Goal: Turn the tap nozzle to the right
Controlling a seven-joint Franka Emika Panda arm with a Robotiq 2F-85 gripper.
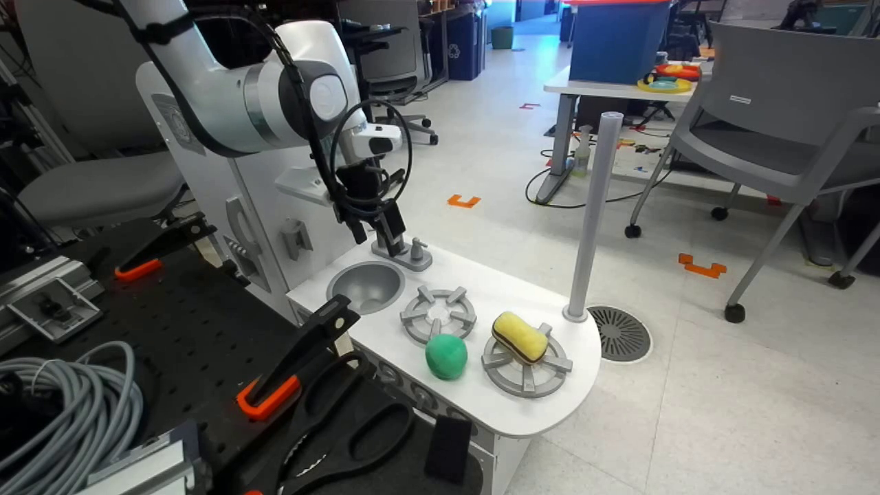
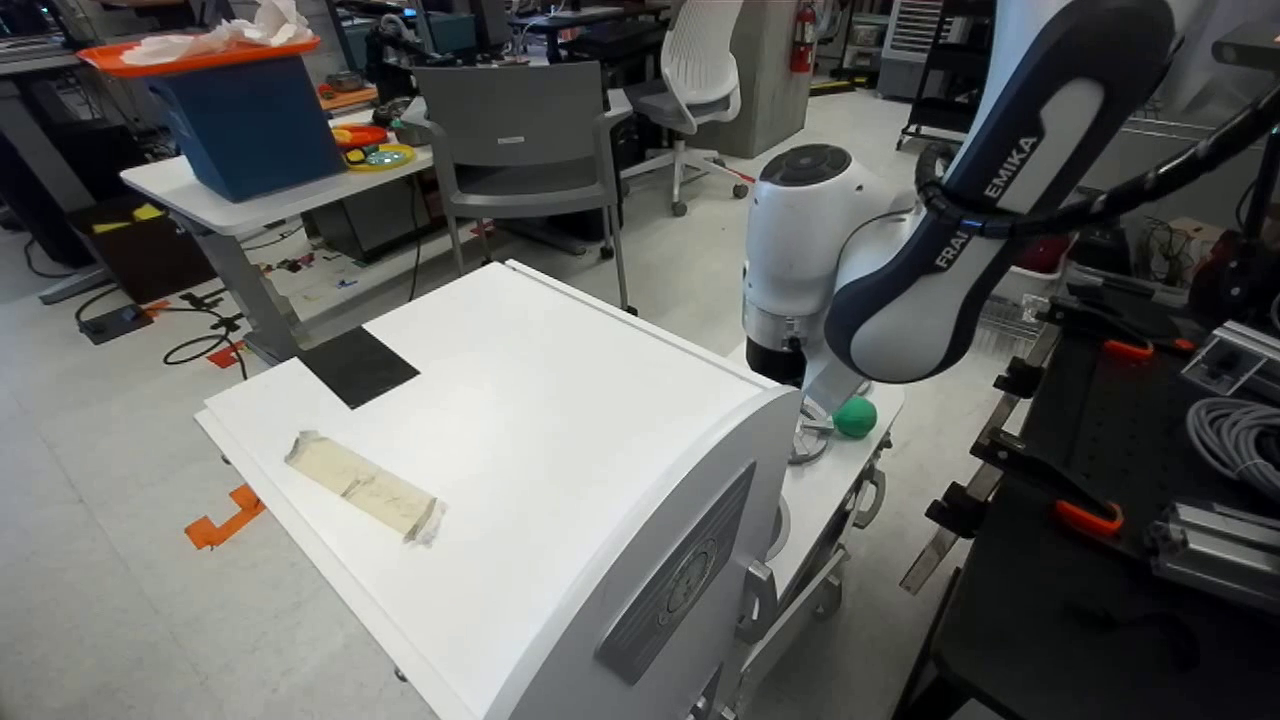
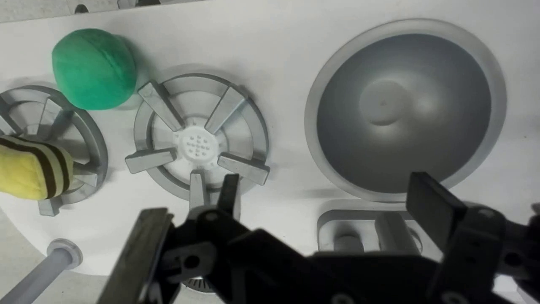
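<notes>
The tap nozzle (image 3: pixel 394 232) is a short grey spout on a rounded grey base behind the toy sink. In the wrist view it leans slightly left toward the sink, beside a short round knob; its lower part is hidden by the gripper body. In an exterior view the tap's base and knob (image 1: pixel 416 254) show, with the spout mostly hidden behind a finger. My gripper (image 3: pixel 325 181) is open and empty, above the tap, with fingers spread wide to either side of it. It also shows in an exterior view (image 1: pixel 378 234), pointing down over the tap.
The grey sink (image 3: pixel 311 114) sits before the tap. A grey burner (image 3: pixel 249 166), green ball (image 3: pixel 93 69) and yellow striped toy (image 3: pixel 25 169) lie along the white counter. A tall grey pole (image 1: pixel 595 213) rises at its end. A white upright panel (image 1: pixel 258 179) flanks the sink.
</notes>
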